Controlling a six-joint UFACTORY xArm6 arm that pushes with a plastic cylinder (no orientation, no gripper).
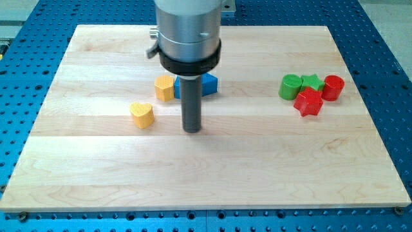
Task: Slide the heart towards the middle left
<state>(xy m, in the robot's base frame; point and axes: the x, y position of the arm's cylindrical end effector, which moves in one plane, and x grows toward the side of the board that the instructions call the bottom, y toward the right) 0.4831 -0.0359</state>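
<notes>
A yellow heart block (141,115) lies on the wooden board (206,174), left of centre. My tip (192,129) rests on the board to the right of the heart, a short gap away and slightly lower in the view. Behind the rod sit a yellow block (165,88) and a blue block (209,84), partly hidden by the rod.
At the view's right is a tight cluster: a green cylinder (290,86), a green star (313,82), a red cylinder (333,87) and a red star (308,102). The board lies on a blue perforated table (26,84).
</notes>
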